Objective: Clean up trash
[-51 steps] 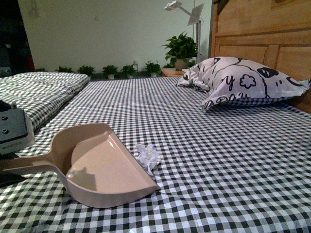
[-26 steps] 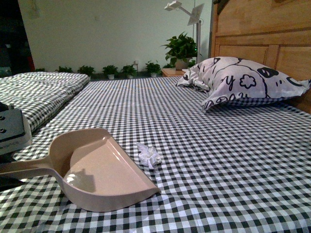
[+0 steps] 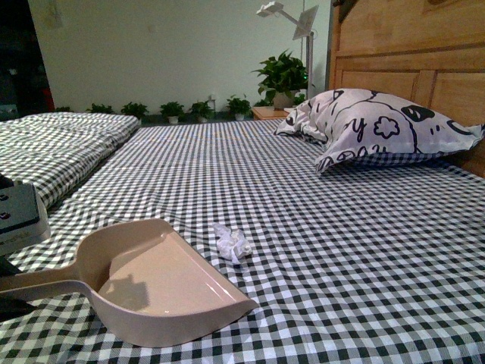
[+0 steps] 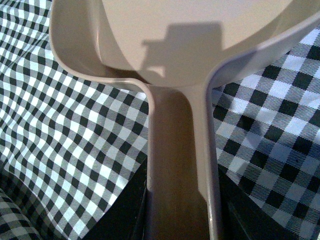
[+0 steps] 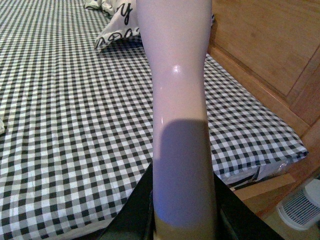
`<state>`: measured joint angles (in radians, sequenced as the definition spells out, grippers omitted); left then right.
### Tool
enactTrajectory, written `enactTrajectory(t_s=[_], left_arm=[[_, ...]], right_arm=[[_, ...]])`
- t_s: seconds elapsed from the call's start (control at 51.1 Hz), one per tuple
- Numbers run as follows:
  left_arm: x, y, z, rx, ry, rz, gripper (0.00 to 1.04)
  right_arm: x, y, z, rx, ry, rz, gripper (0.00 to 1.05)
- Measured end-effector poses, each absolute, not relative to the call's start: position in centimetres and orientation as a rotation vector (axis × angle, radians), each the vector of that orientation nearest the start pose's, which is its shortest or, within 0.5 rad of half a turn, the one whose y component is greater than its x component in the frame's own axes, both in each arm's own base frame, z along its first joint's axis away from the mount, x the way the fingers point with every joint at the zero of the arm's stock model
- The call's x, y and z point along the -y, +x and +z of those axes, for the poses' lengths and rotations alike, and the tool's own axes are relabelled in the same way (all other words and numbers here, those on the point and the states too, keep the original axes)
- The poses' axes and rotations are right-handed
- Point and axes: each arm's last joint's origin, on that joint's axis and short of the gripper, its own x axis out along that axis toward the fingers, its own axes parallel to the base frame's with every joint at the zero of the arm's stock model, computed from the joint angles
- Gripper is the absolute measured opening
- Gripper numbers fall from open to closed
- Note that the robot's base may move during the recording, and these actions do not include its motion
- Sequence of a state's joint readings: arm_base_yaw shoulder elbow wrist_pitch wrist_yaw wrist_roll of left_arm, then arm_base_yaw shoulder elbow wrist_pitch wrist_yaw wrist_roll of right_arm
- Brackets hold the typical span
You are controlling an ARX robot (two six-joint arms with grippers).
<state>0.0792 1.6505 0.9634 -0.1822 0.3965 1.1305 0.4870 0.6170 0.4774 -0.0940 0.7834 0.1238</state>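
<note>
We see the left gripper clamped on the beige dustpan handle; the trash lies on the bed just beyond its lip. The right gripper pinches a pale handle.

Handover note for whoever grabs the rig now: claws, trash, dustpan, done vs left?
Left claw: shut on the dustpan handle, pan on the checked bedspread, open edge facing the trash.
Right claw: shut on a pale glossy handle that runs up out of its wrist view; the head is not visible, so the tool cannot be identified. Not in the front view.
Trash: small white crumpled wad on the bedspread just beyond the dustpan lip, apart from it, not inside.
Done: both tools in hand, pan positioned.
Left: get the wad into the pan, then dispose of it.
</note>
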Motion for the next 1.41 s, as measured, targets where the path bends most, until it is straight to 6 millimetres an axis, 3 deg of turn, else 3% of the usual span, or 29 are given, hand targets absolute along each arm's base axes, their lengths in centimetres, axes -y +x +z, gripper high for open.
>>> enactTrajectory(t_s=[0.469,0.567,0.724,0.997,1.212,1.408], left_arm=[[-1.5,32.9,18.4,-0.590,0.838,-0.735,0.28],[-1.5,32.9,18.4,-0.590,0.838,-0.735,0.28],[-1.5,32.9,18.4,-0.590,0.838,-0.735,0.28],[-1.5,32.9,18.4,-0.590,0.838,-0.735,0.28],[-1.5,32.9,18.4,-0.590,0.838,-0.736,0.28],[-1.5,32.9,18.4,-0.590,0.838,-0.735,0.28]], right_arm=[[-4.8,13.5,26.1,-0.170,-0.017,-0.306,0.20],[-4.9,14.3,25.8,-0.283,0.006,-0.324,0.20],[-5.2,17.9,26.8,-0.357,0.084,-0.226,0.20],[-7.8,27.0,27.5,-0.443,0.068,-0.046,0.20],[-11.0,32.9,25.7,-0.532,0.011,0.038,0.20],[-12.8,35.7,23.4,-0.618,-0.015,0.063,0.20]])
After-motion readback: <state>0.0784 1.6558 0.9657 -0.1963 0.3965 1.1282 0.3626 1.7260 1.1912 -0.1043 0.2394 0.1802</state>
